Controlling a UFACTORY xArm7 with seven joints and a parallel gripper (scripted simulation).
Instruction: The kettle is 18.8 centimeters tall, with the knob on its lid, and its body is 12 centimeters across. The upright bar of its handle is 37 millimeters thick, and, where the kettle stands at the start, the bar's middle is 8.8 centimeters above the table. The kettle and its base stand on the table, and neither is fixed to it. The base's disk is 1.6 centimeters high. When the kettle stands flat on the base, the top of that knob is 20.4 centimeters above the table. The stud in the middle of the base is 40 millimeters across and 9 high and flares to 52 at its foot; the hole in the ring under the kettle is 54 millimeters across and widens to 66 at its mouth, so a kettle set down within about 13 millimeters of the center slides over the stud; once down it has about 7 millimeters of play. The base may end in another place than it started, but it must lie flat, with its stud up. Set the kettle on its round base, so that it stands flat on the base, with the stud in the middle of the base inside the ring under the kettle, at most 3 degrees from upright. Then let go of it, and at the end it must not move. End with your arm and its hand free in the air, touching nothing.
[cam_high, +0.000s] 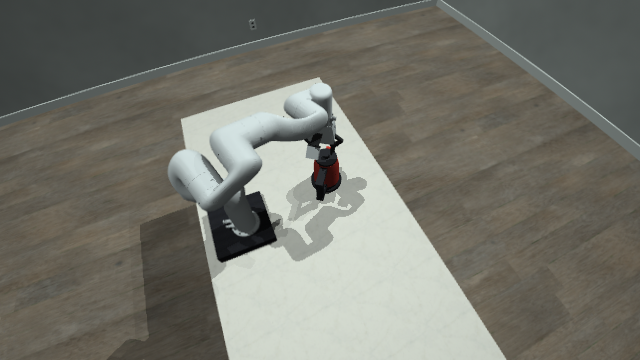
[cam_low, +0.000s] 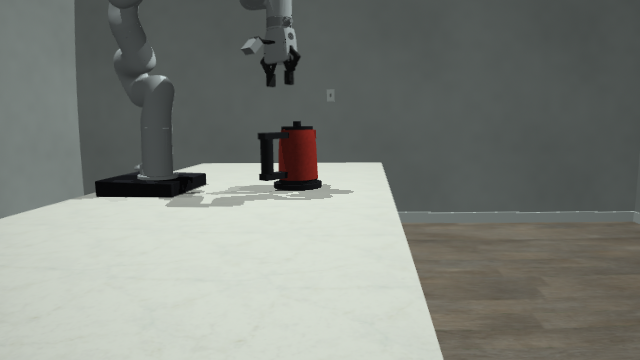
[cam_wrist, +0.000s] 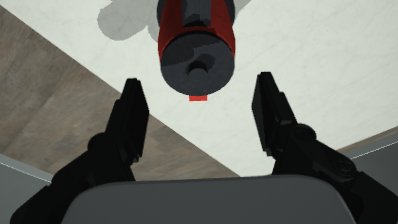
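Grey walls and a wood-plank floor (cam_high: 500, 200) surround the white tabletop (cam_low: 200, 275). On it, the red kettle (cam_low: 298, 155) is seen standing upright on its black round base (cam_low: 298, 185), whose rim shows under the body. The black handle (cam_low: 268, 156) is turned toward the arm's black base plate (cam_low: 190, 181). The gripper (cam_low: 280, 78) is held well above the kettle, apart from it, with its fingers spread and nothing between them. From the wrist view, the dark lid with its knob (cam_wrist: 198, 68) is seen between and below the spread fingers. A wall outlet (cam_low: 330, 95) is visible behind.
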